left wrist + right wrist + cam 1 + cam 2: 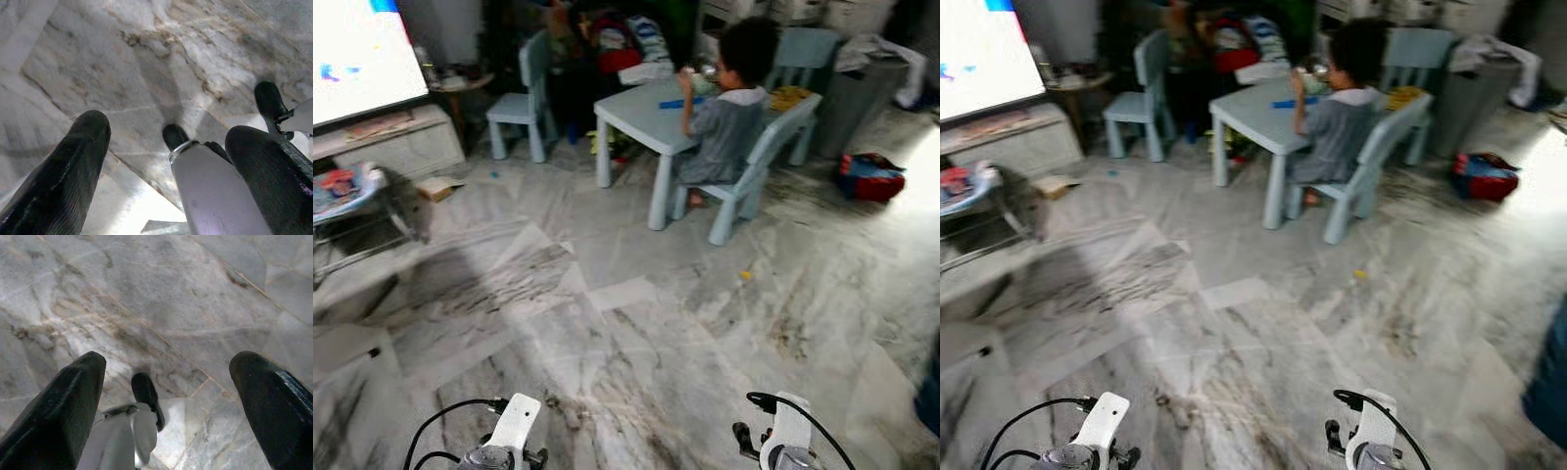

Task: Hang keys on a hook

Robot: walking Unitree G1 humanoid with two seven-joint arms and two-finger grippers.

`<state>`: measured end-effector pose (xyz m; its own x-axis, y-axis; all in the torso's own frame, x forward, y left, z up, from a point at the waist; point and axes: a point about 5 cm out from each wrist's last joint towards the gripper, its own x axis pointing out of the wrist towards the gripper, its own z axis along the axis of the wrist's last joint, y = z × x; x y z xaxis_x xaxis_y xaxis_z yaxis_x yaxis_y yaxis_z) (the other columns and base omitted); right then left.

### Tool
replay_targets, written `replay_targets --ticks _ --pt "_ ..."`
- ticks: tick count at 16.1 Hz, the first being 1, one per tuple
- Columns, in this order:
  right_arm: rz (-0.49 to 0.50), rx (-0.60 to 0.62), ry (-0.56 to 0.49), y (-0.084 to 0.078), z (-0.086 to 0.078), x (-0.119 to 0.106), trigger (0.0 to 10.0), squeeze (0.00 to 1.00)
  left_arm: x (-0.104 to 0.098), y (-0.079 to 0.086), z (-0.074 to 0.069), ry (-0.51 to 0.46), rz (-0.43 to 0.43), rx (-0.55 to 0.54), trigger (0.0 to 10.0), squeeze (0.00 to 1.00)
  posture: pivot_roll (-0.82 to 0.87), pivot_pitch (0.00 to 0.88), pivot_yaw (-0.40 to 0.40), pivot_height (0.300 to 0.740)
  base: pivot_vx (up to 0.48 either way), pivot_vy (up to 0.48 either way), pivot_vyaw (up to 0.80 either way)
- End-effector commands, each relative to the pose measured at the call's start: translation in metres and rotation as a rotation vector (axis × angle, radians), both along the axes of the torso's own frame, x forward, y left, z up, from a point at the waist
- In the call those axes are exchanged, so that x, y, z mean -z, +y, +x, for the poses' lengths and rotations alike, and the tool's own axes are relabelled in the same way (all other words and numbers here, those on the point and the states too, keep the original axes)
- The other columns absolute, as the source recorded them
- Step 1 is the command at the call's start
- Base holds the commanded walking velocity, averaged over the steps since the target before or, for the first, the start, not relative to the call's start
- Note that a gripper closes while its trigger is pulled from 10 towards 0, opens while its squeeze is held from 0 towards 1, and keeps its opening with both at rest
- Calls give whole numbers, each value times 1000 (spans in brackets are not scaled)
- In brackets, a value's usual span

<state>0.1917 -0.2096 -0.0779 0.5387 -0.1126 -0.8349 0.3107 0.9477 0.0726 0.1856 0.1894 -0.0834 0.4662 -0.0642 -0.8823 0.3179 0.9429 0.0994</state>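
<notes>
Left to right: TV screen (357,54), small chair (521,103), child seated at a pale blue bench (641,116), red bag (869,176) on the marble floor (626,323). Left hand (166,161) hangs low, fingers apart, holding nothing. Right hand (168,396) likewise spread and empty. Keys and hook: can't spot either, so their place is unknown. Judging by type, keys are light, hard, jangly; best pinched at the ring. Head views blurred; arms cut off at the bottom edge.

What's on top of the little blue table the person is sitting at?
On the table: a blue item. The seated person hides the rest.
</notes>
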Motion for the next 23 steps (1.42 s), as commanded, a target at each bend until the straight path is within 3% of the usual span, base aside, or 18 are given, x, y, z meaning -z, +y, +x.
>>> replay_targets --ticks 1,8,11,13,16,17,21,23 --pt "0 0 0 0 2 -1 10000 0 -1 1 1 -11 3 2 10000 0 -87 0 -5 740 0 0 -731" --pt "73 -103 -17 16 8 -2 10000 0 -2 1 4 -28 18 8 10000 0 -86 0 -6 740 0 0 -727" --pt "84 -106 -19 16 9 -2 10000 0 -6 0 12 -70 -60 -146 10000 0 -86 0 -8 740 0 0 -483" --pt "87 -110 -22 16 10 -3 10000 0 -9 0 17 -99 -63 -192 10000 0 -82 0 -11 740 0 0 0" --pt "44 -129 -43 14 13 -5 10000 0 -9 0 18 -99 -61 -186 10000 0 -75 0 -12 740 0 0 0" --pt "-63 -168 -58 8 16 -8 10000 0 -9 -1 17 -96 -59 -176 10000 0 -75 0 -12 740 0 0 0" --pt "-243 -13 -83 -2 17 -11 10000 0 -7 -2 15 -82 -38 -158 10000 0 -77 0 -10 740 0 0 0" --pt "-304 -7 -83 -4 17 -13 10000 0 -8 -1 17 -81 -39 -157 10000 0 -79 0 -8 740 0 0 0"
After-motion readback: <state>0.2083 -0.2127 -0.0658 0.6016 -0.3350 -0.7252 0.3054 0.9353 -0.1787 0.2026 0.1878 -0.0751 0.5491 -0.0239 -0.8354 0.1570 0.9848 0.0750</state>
